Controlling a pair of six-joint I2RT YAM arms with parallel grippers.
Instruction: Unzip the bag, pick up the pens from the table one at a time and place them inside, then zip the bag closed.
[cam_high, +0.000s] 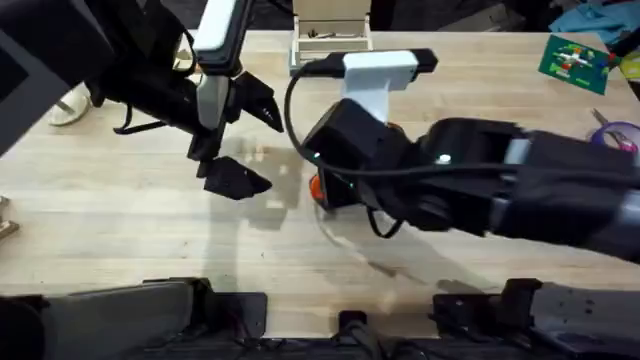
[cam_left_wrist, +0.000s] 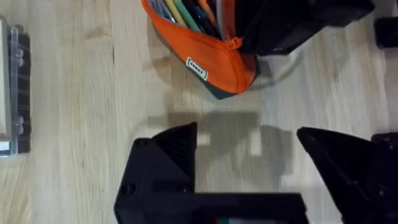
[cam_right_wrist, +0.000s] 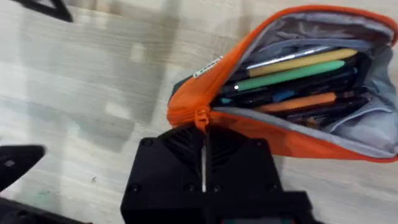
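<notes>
Lying open on tabletop (cam_left_wrist: 74, 124), bag (cam_right_wrist: 249, 134) w/ pens (cam_right_wrist: 292, 73) inside. Right fingers (cam_right_wrist: 203, 163) pressed together at zipper pull (cam_right_wrist: 201, 118); left fingers (cam_left_wrist: 180, 149) spread apart nearby, empty.

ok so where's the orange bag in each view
overhead: the bag is a small orange sliver at table centre, mostly hidden under the right arm.
left wrist: top centre, its zipper end at the shut right pincer.
right wrist: centre to right, open with pens inside, right pincer shut at its zipper end.
shared landmark: the white label on the bag's side.
</notes>
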